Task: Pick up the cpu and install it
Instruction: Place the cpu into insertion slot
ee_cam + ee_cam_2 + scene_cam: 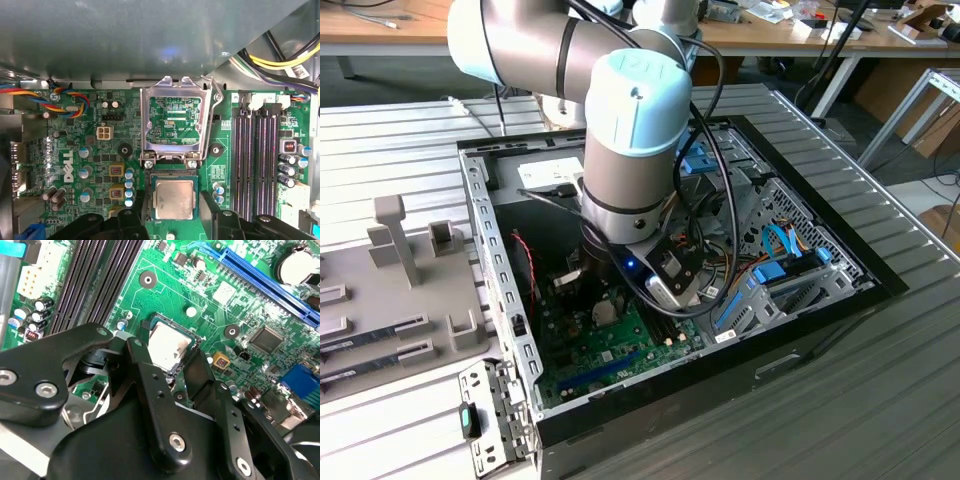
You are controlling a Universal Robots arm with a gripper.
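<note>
The cpu [174, 199] is a small silver-topped square with a thin green rim. It lies flat in the black socket on the green motherboard [90, 150], also seen as the cpu [169, 344] in the second wrist view. My gripper [174, 202] hangs straight over it, and its black fingers [137, 217] stand on either side of the chip with a narrow gap on each side. The jaws are open and hold nothing. The hinged metal socket frame [174, 122] stands swung open just beyond the socket. In the exterior view the arm's wrist [625, 215] reaches down into the open computer case [490, 250].
Long black memory slots [257, 160] run beside the socket. A blue expansion slot [265, 277] and a coin battery [297, 265] lie further off. Coloured cable bundles [65, 100] and the case wall [150, 35] close in behind. A grey fixture tray [400, 280] sits at the exterior view's left.
</note>
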